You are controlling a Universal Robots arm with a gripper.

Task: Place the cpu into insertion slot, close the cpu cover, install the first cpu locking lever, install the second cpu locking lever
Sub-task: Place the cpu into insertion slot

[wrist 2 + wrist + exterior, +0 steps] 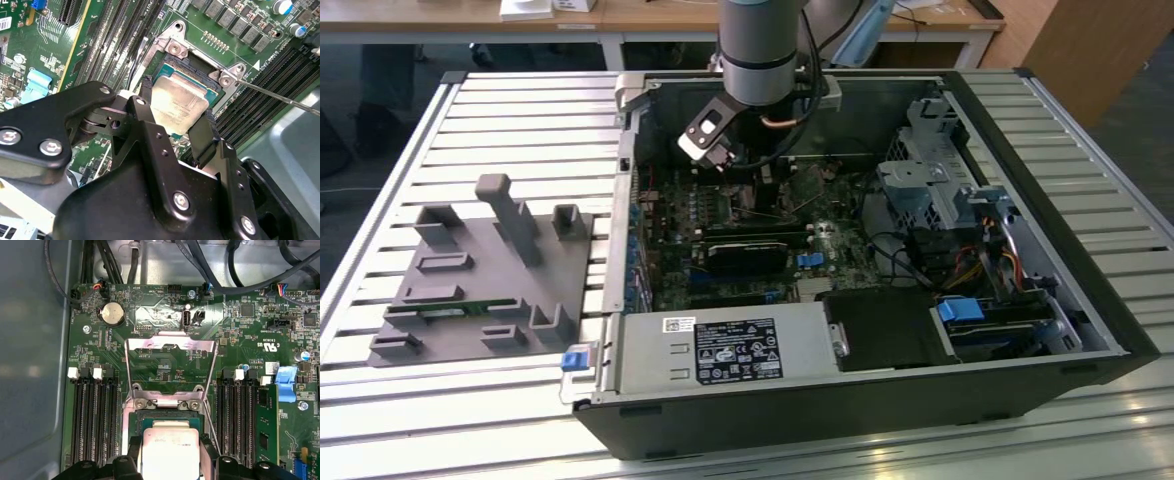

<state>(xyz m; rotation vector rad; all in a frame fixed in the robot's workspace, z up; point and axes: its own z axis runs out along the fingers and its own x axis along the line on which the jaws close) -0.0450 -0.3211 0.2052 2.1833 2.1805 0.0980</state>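
**Cpu.** The cpu [181,102] is a silvery square chip. It lies over the insertion slot [170,417], between the two black fingers [202,137] of the gripper [177,107]. The fingers press against two opposite edges of the chip, so the gripper is clamped on it. In the second wrist view the chip looks slightly tilted and offset from the socket's rim. Whether it rests in the socket or hangs just above it cannot be told. In the first wrist view part of the chip runs off the frame.

**Slot.** The chip and the fingers hide most of the socket. A dark strip and the shiny rim with its screws show on the hinge side.

**Cover.** The cpu cover [170,343] is open. It is swung back from its hinge beside the slot, and the board is visible through its square opening.

**Lever.** A thin metal lever [280,95] stands clear of the socket, reaching out over the memory slots [270,85]. Its far end is cut off.

**Surroundings.** Rows of memory slots flank the socket on the green motherboard [165,315].

In the exterior view the arm [761,40] reaches down into the open computer case [854,410]. Its lower end is hard to make out among the dark parts there.

A grey fixture [480,270] lies on the slatted table [520,110] to the exterior view's left of the case.
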